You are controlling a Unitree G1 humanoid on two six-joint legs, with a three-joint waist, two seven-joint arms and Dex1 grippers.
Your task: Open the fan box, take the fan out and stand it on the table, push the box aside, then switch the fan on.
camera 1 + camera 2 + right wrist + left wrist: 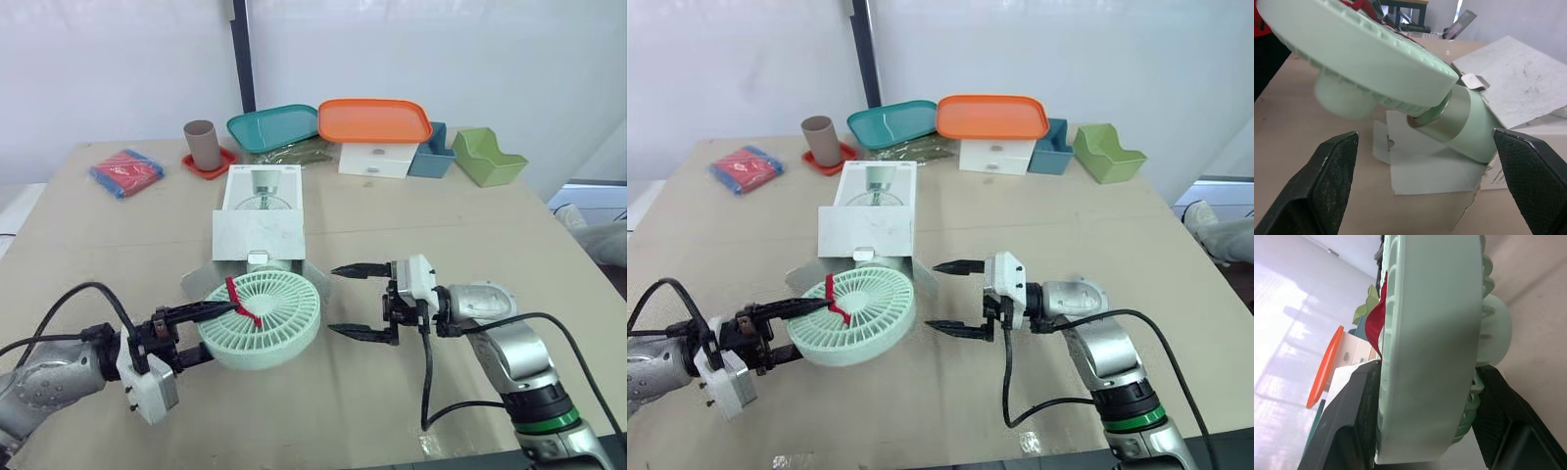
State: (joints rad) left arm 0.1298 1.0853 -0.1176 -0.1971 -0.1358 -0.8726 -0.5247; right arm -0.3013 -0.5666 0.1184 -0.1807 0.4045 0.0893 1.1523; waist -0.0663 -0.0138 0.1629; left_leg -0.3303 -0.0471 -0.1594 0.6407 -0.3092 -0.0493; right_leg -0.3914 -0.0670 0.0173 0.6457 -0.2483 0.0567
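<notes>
Left gripper (221, 317) pinches the fan (274, 308) by its rim, nearly out of the open box (257, 235), right gripper (333, 300) spread wide just right; standing it, pushing the box and switching on are left.

Pale green round plastic fan (265, 318): lower centre of frame, grille face up and tilted, red strip (242, 301) lying across grille. Silver-banded neck (1448, 116) reaches back to the box mouth. White cardboard fan box (259, 233): frame centre, just above fan, lying flat, near-end flaps open, fan picture on upper panel.
</notes>
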